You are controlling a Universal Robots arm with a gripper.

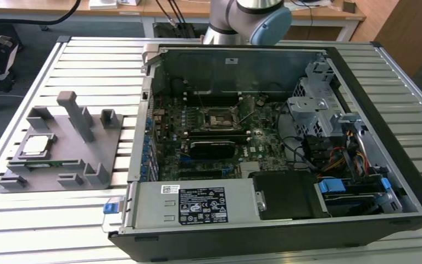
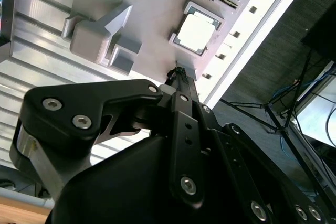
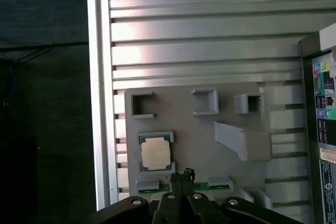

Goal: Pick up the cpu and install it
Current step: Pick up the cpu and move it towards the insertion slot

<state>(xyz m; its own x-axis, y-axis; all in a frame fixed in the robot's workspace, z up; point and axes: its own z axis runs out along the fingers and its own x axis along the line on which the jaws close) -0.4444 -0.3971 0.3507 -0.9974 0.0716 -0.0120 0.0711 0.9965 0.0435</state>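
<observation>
From my end, nothing of the job is done yet. The cpu (image 1: 37, 144) lies flat in its square pocket on the fixture (image 1: 79, 159). The socket (image 1: 218, 118) inside the case, well apart from the fixture, shows a dark, bare centre. I judge that the pick, the carry and the seating are all left.

In the first wrist view the gripper (image 3: 181, 176) hangs above the fixture, its tips lined up with the edge just beside the cpu's pocket (a green memory stick (image 3: 164, 188) lies along that edge). I read the fingers as closed together, tip to tip, holding nothing and touching nothing.
</observation>
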